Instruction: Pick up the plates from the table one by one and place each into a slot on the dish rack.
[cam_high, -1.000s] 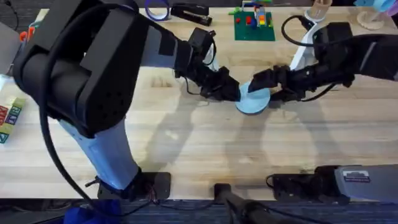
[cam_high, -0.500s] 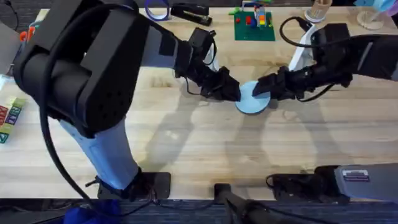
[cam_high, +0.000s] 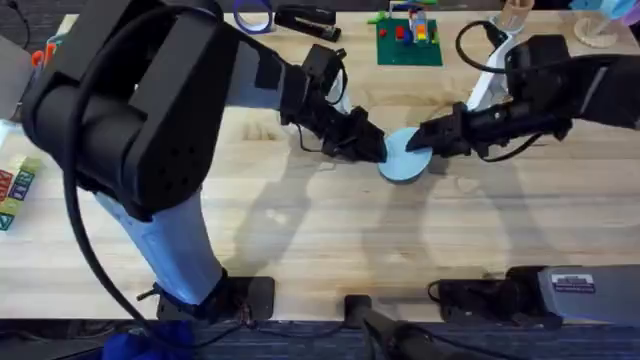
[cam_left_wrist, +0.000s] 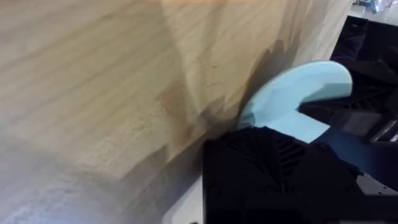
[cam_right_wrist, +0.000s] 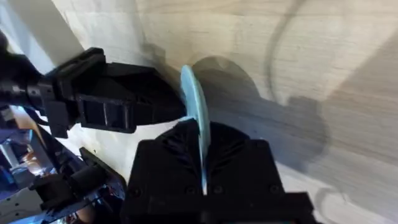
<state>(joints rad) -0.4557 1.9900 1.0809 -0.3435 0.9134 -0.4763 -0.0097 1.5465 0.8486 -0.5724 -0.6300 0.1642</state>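
The blue plate (cam_high: 405, 157) sits at mid-worktop (cam_high: 300, 220), between the two arms. Whether its lower edge rests on the wood or is lifted clear cannot be determined from the overhead view.

The right gripper (cam_high: 428, 147) has the plate's rim on the right side. In the right wrist view the plate (cam_right_wrist: 195, 109) stands on edge, and its rim runs down between the two black fingers (cam_right_wrist: 163, 163), which are clamped on it.

The left gripper (cam_high: 374, 149) meets the plate's opposite rim. In the left wrist view the plate (cam_left_wrist: 292, 99) lies just beyond the dark finger (cam_left_wrist: 261, 158), touching or nearly so. Whether these fingers are pinching the rim, bracing against it or already released cannot be told.

Handling assessment: the plate appears to be thin, rigid plastic, so it should be light and should not flex under a pinch. Its surface looks smooth and is likely slippery. A shallow grip on the rim may let it pivot or slide out. The sound hold is across the rim, with the fingers well onto the flat face, as the right gripper appears to have it. Breakage risk is judged low. The main risk is a drop, or rotation in the grasp.

The step in hand appears to be securing this plate for carriage to the rack. No plate has been seen slotted.
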